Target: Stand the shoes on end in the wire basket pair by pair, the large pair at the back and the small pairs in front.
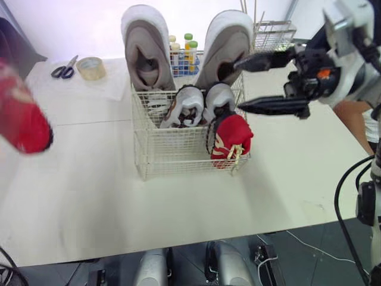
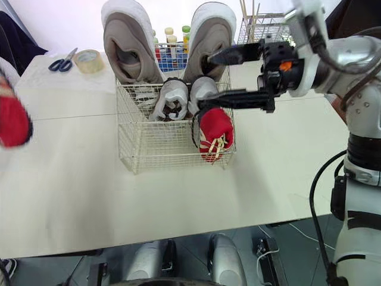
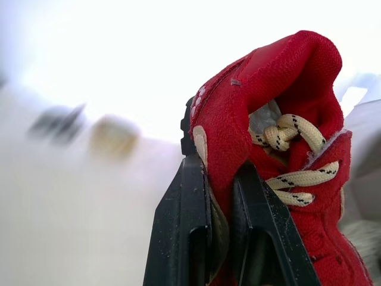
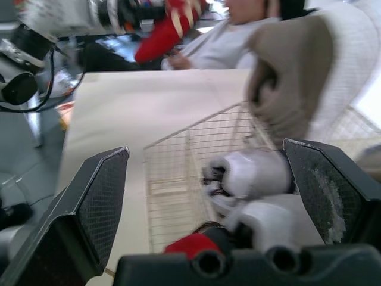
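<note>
- Wire basket (image 1: 172, 156): it stands mid-counter (image 1: 89, 196) and holds five shoes, all on end.
- Large pair (image 1: 146, 50): two grey-and-white shoes stand along the back wall, one at each rear corner, rising well above the rim. I judge this step done.
- Small white pair (image 1: 199, 104): the shoes stand side by side just in front of the large pair, touching each other. This step also looks done.
- First red shoe (image 1: 231, 140): it stands upright at the front right corner, laces facing outward. I cannot tell whether it is fully seated inside the wire.
- Second red shoe (image 3: 268, 101): my left jaws are clamped on its collar, beside the laces. It is held in the air over the left end of the counter, well apart from the basket.
- Right jaws: spread wide and empty, they hover over the basket's right side, near the right-hand large shoe.
- Remaining work, as I judge it: carry the held shoe across and stand it beside its mate in the free front left space.
- Bystanders: scissors (image 1: 63, 68) and a tape roll (image 1: 91, 67) lie at the counter's far left.
</note>
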